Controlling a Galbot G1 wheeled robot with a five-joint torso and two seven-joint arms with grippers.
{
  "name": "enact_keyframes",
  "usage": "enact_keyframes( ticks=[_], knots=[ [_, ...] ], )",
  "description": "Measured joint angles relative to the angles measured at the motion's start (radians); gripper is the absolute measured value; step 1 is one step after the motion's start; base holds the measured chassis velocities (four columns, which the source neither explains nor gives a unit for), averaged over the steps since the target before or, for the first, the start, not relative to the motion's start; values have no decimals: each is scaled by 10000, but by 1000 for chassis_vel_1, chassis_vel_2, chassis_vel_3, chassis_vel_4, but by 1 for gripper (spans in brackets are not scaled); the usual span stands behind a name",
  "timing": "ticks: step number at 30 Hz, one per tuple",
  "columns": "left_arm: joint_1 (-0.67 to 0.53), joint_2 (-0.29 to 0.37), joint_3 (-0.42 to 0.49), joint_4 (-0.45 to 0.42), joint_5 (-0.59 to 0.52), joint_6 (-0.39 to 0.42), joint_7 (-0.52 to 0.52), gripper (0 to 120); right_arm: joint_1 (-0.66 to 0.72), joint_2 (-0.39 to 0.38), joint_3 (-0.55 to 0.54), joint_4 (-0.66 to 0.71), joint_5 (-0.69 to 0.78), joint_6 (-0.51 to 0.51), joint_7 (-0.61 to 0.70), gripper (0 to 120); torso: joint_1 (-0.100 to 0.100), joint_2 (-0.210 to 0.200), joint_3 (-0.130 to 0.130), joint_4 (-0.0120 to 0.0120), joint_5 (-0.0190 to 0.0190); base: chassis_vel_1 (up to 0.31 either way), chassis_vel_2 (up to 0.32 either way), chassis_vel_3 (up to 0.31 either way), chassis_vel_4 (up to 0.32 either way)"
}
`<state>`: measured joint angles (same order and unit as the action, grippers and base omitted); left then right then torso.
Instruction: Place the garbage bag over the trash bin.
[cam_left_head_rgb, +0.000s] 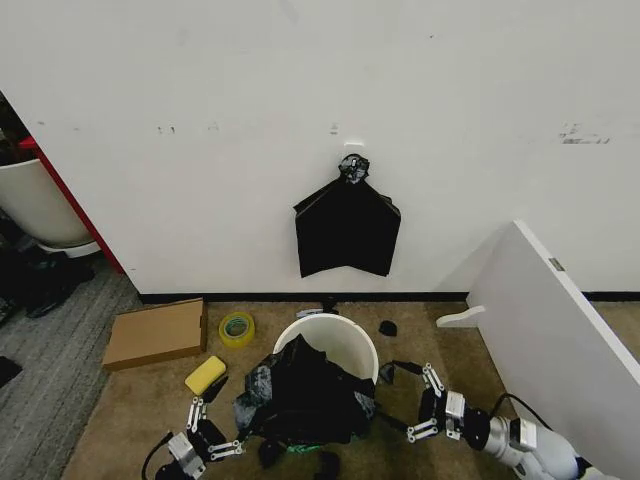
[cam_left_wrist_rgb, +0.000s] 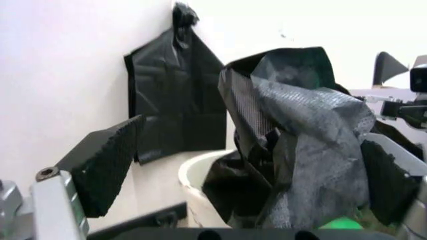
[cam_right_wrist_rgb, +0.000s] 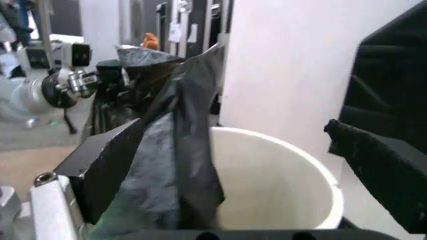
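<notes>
The garbage bag is seen heaped over the near rim of the trash bin, flanked by the left gripper and right gripper, both jaws spread apart, equally near.

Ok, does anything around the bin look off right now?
Yes: the garbage bag is bunched in a heap over the near rim of the trash bin, leaving the far opening bare. Small black scraps litter the carpet.
</notes>
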<state>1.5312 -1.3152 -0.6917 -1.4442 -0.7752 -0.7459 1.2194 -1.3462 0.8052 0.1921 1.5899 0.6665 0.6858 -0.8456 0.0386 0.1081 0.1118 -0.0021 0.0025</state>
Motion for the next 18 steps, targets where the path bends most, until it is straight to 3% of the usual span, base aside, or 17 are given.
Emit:
enact_keyframes(
  ticks=[7, 13, 18],
  knots=[
    [-472, -24, 297, 504, -658, -75, 371, 100, 9, 237, 53, 137, 17, -223, 229, 100, 0, -1, 0, 2, -1, 0, 0, 0, 0],
    [-827, -83, 306, 670, -1218, 480, 1072, 100, 360, 538, 40, -119, 188, -304, 484, 100, 0, -1, 0, 1, -1, 0, 0, 0, 0],
    [-1018, -52, 392, 931, -993, 500, 811, 100, 591, 703, -111, -71, 311, -424, 622, 100, 0, -1, 0, 4, 0, 0, 0, 0, 0]
  ],
)
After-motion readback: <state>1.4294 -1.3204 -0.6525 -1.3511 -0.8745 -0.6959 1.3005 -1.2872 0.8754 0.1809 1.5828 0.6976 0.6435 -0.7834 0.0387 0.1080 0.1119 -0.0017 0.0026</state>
